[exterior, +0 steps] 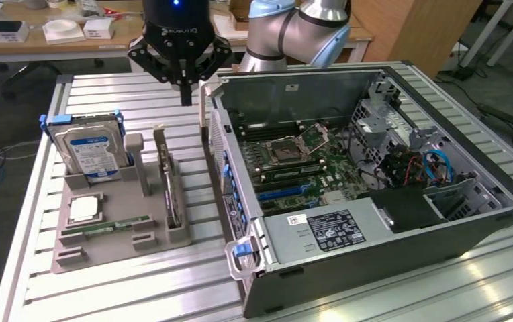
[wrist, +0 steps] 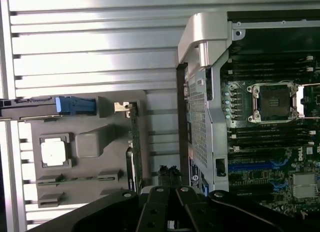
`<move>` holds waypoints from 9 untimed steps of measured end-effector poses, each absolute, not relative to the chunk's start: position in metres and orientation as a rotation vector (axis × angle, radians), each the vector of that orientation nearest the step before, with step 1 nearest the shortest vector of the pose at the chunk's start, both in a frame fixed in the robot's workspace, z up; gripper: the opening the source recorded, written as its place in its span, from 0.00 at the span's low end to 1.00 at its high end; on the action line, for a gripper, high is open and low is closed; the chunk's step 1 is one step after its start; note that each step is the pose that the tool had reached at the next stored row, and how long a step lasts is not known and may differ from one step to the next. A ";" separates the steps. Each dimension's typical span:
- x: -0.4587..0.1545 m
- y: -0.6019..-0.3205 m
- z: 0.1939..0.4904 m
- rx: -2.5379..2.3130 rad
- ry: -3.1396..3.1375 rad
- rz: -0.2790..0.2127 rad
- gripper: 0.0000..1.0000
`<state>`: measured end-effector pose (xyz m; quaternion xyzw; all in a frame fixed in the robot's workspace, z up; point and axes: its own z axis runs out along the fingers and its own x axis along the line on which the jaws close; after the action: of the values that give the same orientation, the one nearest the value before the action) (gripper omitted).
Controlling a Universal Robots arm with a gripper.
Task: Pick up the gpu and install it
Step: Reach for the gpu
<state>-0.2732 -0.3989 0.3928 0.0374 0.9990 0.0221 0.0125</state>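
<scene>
Though closed, Robotiq-branded gripper (exterior: 186,95) apart from gpu (exterior: 168,188).

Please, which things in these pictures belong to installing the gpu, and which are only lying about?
For the job:
- gpu, standing on edge in the grey tray
- hand, shut and holding nothing, up between tray and case
- open case with its motherboard

Lying about, in the same tray:
- hard drive
- processor
- memory stick
</scene>
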 end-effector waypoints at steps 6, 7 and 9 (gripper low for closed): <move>-0.279 -0.399 0.393 0.117 3.114 0.069 0.10; -0.280 -0.399 0.393 0.117 3.114 0.069 0.10; -0.282 -0.399 0.393 0.117 3.114 0.069 0.10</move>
<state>-0.2824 -0.3988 0.3928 0.0374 0.9990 0.0221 0.0125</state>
